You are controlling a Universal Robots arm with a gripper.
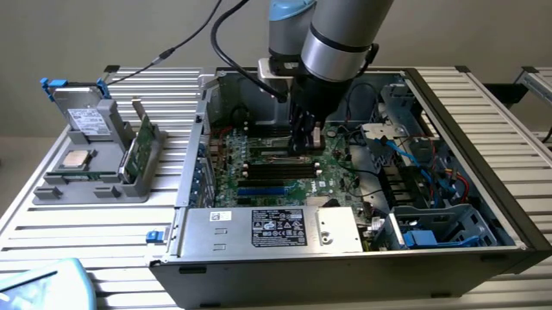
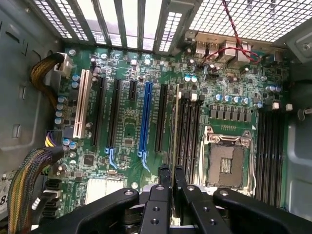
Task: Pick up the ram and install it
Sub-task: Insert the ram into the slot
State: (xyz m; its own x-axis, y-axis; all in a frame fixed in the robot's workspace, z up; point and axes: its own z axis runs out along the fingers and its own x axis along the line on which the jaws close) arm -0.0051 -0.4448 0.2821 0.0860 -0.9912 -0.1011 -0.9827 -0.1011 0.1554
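Because the wrist camera looks along its edge, the ram (image 2: 174, 122) shows as a long, very thin pale strip, with its chips out of sight. The gripper (image 2: 172, 176) has its fingers almost closed, pinching it near its middle. It stands on edge over the black memory slots (image 2: 187, 131), between the blue expansion slot (image 2: 144, 117) and the empty CPU socket (image 2: 226, 163). Its long axis runs parallel to the slots, pointing toward the vented rear wall (image 2: 146, 24). Whether it is seated cannot be told.

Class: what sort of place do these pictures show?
Probably a robotics bench for computer assembly: an open PC case on a slatted table, a parts tray, the hand holding the ram at the motherboard.
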